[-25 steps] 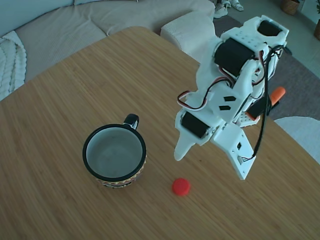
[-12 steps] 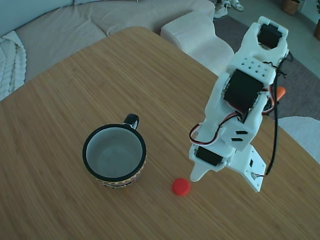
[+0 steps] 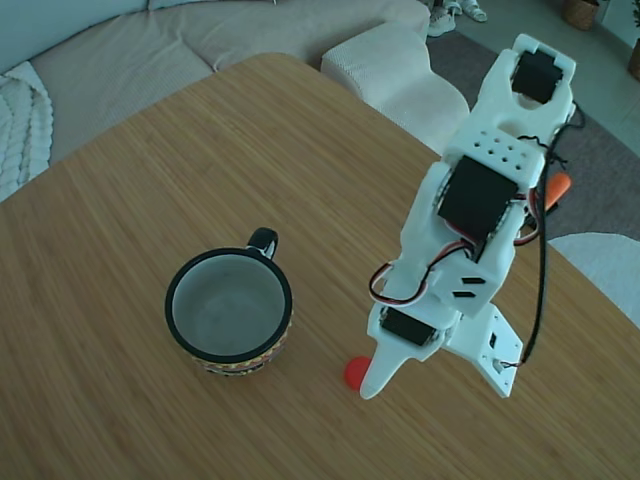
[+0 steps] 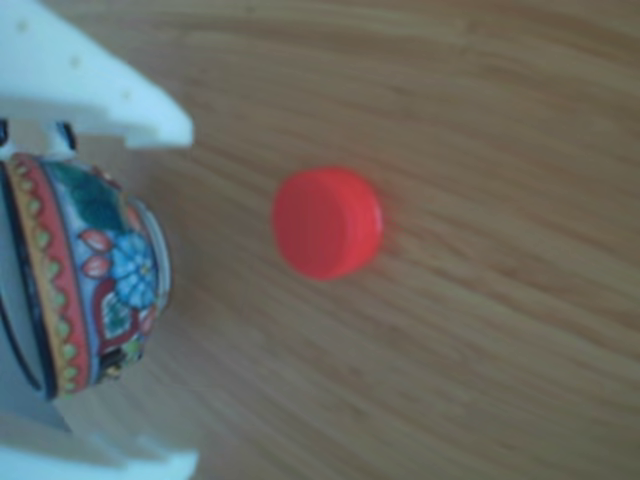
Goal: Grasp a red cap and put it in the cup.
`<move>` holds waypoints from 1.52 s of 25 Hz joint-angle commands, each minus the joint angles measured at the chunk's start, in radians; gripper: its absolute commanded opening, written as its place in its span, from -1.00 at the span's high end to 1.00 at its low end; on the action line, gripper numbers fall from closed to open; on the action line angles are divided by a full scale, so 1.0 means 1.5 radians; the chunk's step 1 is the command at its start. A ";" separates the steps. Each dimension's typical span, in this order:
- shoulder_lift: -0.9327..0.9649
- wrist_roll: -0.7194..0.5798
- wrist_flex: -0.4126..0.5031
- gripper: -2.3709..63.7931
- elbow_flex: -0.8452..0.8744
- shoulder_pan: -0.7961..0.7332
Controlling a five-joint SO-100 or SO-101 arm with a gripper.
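Observation:
The red cap lies flat on the wooden table, right of the cup in the fixed view. One white fingertip covers the cap's right part there. The cup stands upright and empty, black rim and handle, patterned band outside. My gripper is open, low over the table, with one fingertip at the cap. In the other view the red cap lies beyond the two white fingers, just past the gap between them, and the cup fills the left side.
The table's right edge runs close behind the arm in the fixed view. A pale sofa stands at the back. An orange part shows behind the arm. Bare table lies left of and behind the cup.
The arm has come down and swung left toward the cap. One fingertip, which hung well above the table, now sits at the cap and hides part of it.

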 commanded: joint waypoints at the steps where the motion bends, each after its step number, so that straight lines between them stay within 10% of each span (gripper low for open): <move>1: 0.007 -0.003 -0.011 -0.21 -0.028 0.002; 38: -0.146 -0.004 -0.057 -0.20 0.018 0.018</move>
